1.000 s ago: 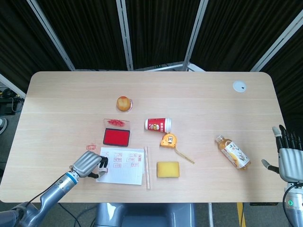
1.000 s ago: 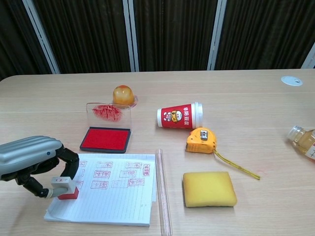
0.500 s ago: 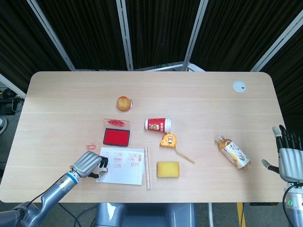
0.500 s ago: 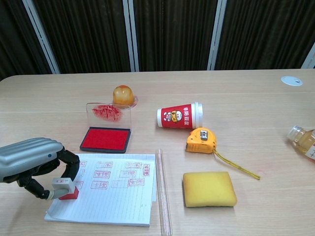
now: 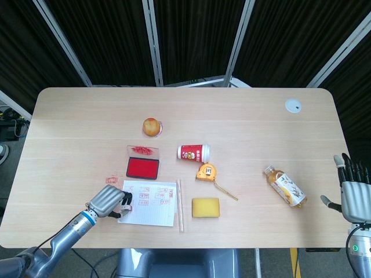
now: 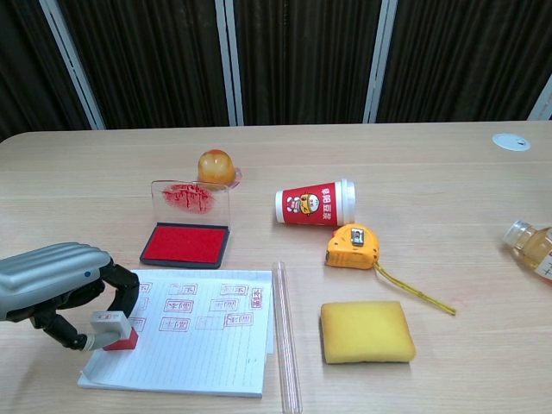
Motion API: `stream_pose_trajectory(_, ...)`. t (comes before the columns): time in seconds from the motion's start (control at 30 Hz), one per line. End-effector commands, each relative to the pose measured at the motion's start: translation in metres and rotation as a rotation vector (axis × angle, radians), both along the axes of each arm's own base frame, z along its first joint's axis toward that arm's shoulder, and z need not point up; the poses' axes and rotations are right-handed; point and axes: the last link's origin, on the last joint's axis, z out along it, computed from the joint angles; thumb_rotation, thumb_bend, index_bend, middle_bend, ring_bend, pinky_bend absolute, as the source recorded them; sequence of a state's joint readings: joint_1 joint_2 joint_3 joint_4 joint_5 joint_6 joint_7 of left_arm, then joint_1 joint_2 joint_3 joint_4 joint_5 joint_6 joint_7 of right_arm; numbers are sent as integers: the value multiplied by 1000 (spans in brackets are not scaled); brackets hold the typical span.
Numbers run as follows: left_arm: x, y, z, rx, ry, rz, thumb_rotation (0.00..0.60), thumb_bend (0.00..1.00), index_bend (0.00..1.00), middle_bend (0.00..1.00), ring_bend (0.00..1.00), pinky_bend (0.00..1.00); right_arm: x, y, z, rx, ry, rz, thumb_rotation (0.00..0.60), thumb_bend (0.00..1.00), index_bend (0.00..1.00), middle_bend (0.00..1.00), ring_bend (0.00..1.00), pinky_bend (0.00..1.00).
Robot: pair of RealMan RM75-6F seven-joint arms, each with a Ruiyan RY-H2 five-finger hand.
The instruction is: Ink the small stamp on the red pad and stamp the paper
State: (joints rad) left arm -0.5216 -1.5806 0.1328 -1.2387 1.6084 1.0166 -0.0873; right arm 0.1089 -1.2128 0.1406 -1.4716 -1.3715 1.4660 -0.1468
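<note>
Left hand (image 6: 52, 280) pinching stamp (image 6: 112, 330) down at paper (image 6: 207, 345) corner (right hand (image 5: 353, 194) spread, idle): tilt or slide risks smeared, partial print.

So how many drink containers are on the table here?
2. A red paper cup lies on its side near the table's middle, behind the yellow tape measure. A tea bottle lies on its side toward the right, near the right hand. None seem hidden.

Bottle (image 6: 536, 248) cut by chest view's right edge; paper (image 6: 203, 332) stamp marks illegible.
</note>
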Motion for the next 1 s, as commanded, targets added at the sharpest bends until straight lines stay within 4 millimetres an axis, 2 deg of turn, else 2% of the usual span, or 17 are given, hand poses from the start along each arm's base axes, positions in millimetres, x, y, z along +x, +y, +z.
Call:
stream_pose_trajectory(0.03,-1,0,0,0,2,0,600,409,621,586,846,902,0,0,0,0,0,0,600,0,0,0,0,0)
stream_pose_trajectory(0.73,3,2,6,11,-28,8,600,407,617,582,844,902,0,0,0,1,1,0,600,0,0,0,0,0)
stream_pose_trajectory(0.9,14,3,25,22,-90,23,600,408,609,575,844,902,0,0,0,-1,-1,1,600,0,0,0,0,0)
stream_pose_trajectory(1.0,28,11,58,92,-185,33,600,408,609,575,843,901,1,1,1,-3,-2,3,600,0,0,0,0,0)
